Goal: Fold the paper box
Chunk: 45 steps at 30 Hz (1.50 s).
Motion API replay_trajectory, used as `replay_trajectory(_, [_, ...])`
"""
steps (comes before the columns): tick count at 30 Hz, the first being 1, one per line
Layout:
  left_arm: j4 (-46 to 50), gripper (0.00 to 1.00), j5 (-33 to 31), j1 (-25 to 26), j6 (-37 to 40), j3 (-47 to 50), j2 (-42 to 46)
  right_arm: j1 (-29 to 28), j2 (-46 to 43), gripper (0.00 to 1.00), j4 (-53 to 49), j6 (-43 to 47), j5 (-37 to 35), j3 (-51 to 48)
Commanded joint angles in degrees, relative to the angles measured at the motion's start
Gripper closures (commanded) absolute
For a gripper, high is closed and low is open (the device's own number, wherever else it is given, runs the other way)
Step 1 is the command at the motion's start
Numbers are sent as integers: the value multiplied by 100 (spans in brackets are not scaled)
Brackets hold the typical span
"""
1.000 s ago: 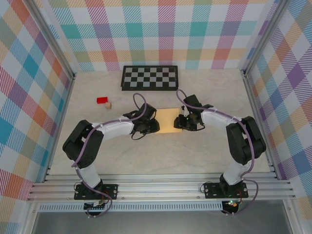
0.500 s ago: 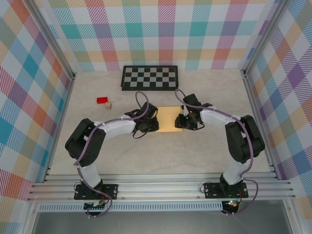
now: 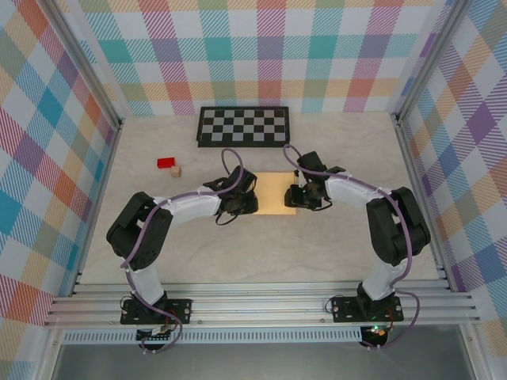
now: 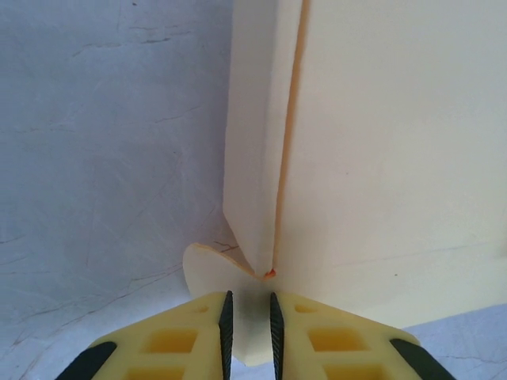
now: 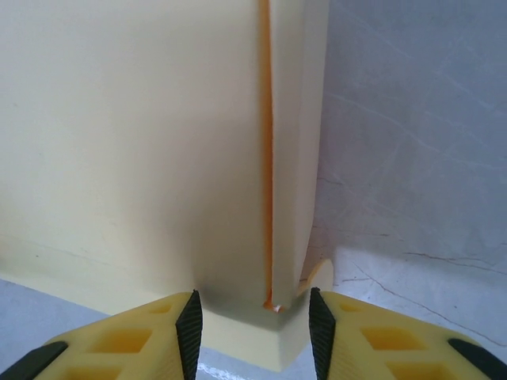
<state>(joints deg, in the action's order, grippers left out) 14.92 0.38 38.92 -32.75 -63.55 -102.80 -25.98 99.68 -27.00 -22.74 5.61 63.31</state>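
Aluminium rails [image 3: 261, 305] run across the near edge of a pale, marbled bench [image 3: 261, 253]. Two white-and-black robot arms are bolted to them, the left arm [image 3: 142, 229] and the right arm [image 3: 396, 229]. Both bend inward and meet at the middle of the bench, where one paper box [image 3: 274, 194] lies flat, a tan, roughly square piece of thin cardboard. The left gripper [image 4: 249, 332] is at the box's left edge and the right gripper [image 5: 253, 332] at its right edge, so the box sits between the two.

From the left wrist, the left gripper's two yellow fingers with black pads stand almost together. The box's near corner shows through the slim gap between them, not pinched. One left flap [image 4: 253, 119] stands up along that edge, and one small rounded tab [image 4: 204, 273] pokes out beside it on the bench.

From the right wrist, the right gripper is about half open. Its two fingers straddle the box's near corner and one raised right flap [image 5: 297, 119]. The gap is wider than the flap, and I cannot tell whether either pad touches it.

Farther back on the left lie one red block [image 3: 165, 163] and one tiny tan cube [image 3: 177, 171], just beside each other. Beyond them one black-and-white checkerboard [image 3: 243, 127] lies flat near the back wall. Pastel plaid walls [image 3: 269, 55] enclose the bench on three sides.
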Motion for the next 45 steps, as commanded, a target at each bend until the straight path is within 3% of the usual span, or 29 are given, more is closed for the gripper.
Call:
replay_trajectory(1, [394, 76, -200, -7, 221, -192, 176, -19, -283, 56, -196, 215, -142, 238])
replay_trajectory(8, [704, 72, -393, -78, 485, -457, 470, -8, -557, 55, -273, 649, -285, 238])
replay_trajectory(11, [806, 72, -462, -77, 767, -491, 603, -20, -967, 55, 114, 1361, -59, -64])
replay_trajectory(14, [562, 72, -516, -77, 1369, -143, 978, -82, -1544, 56, 727, 2621, 251, -571])
replay_trajectory(17, [160, 70, -791, -85, 1936, 356, 1497, -455, -1988, 57, 1373, 4358, -49, -1123])
replay_trajectory(20, [189, 68, -1195, -192, 2020, 545, 1940, -895, -2042, 57, 2142, 5599, -274, -1608])
replay_trajectory(23, [184, 66, -1385, -367, 1847, 735, 2284, -1426, -1659, 58, 2944, 6680, -1163, -1854])
replay_trajectory(26, [5, 65, -1208, -492, 1665, 1019, 2539, -1640, -1276, 58, 3364, 7084, -1754, -1795])
replay_trajectory(28, [-97, 63, -971, -579, 1492, 1199, 2635, -1635, -1354, 57, 3330, 6868, -1809, -1668])
replay_trajectory(31, [-306, 60, -372, -817, 1033, 1357, 2565, -1265, -1683, 56, 2531, 5339, -1329, -1191])
replay_trajectory(36, [-1057, 56, 520, -915, 580, 1204, 1818, -585, -1768, 52, 1623, 3010, -1299, -863])
replay_trajectory(40, [-1364, 51, 972, -912, 456, 813, 1097, 208, -1762, 50, 1334, 1318, -363, -1037])
replay_trajectory(45, [-535, 46, 583, -912, 969, -367, 456, 330, -1938, 49, 1436, 1556, -316, -1354])
